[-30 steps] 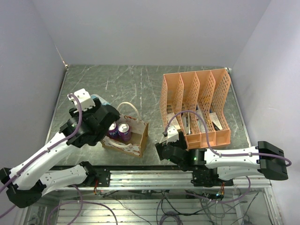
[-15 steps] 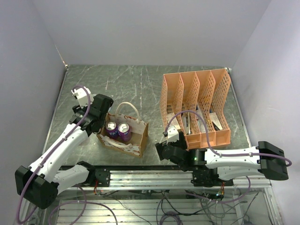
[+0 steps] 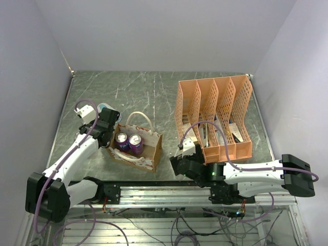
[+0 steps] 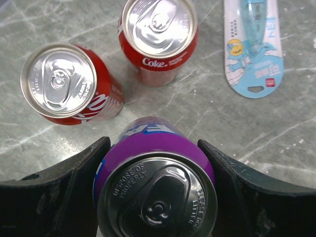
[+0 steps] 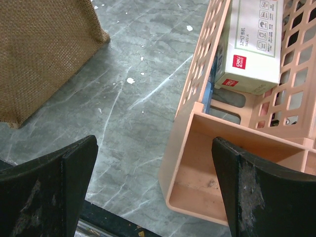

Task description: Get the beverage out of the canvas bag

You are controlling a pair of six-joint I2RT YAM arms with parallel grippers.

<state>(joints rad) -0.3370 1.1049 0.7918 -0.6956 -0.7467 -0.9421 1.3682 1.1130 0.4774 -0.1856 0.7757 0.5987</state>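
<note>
Left gripper (image 4: 153,148) clamps purple aluminium can (image 4: 158,197) beside tan fabric canvas bag (image 3: 134,158); right gripper (image 5: 153,143) wide open, empty.

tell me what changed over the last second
The left end effector, shut on a purple can, came down, left of the canvas bag, to beside two Coke cans on the table. Unchanged: the bag, the two purple cans inside it, and the right end effector, open by the orange rack.
</note>
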